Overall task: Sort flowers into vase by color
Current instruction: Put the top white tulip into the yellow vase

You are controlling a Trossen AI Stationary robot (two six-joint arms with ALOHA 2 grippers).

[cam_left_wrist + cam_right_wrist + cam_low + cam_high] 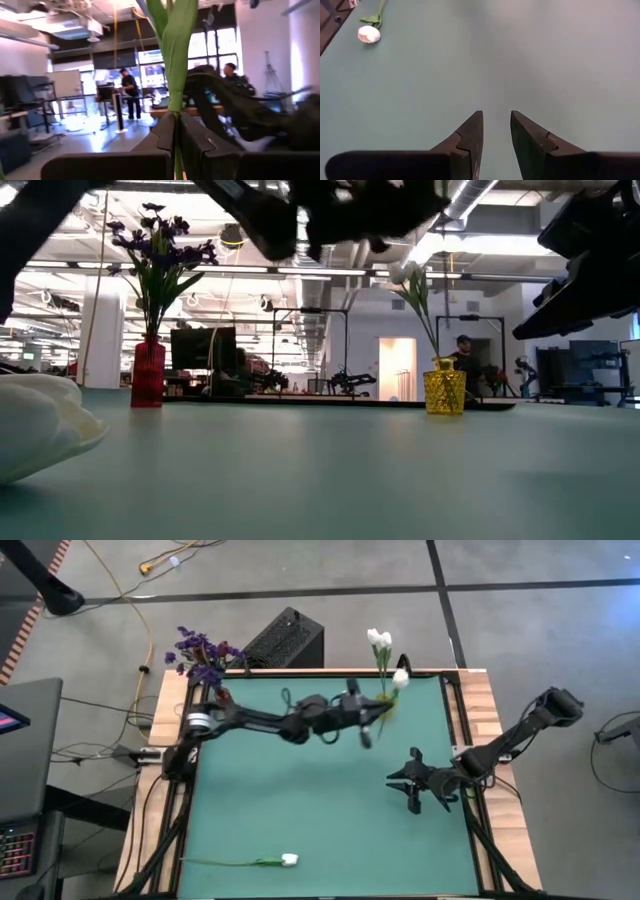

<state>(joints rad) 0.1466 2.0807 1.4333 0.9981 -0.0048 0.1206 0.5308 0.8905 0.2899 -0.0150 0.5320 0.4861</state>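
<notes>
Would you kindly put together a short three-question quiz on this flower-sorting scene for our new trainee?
1. True or false: the left gripper has its jaws shut on a green flower stem.
2. Which blooms stand in the red vase? A) white tulips B) purple blooms C) nothing
3. Fill in: one white tulip lies flat on the green ____.

Key:
1. True. It holds the stem by the yellow vase.
2. B. The purple blooms fill it.
3. Mat. The tulip lies on the mat, far from the right gripper, which hovers with jaws open.
</notes>
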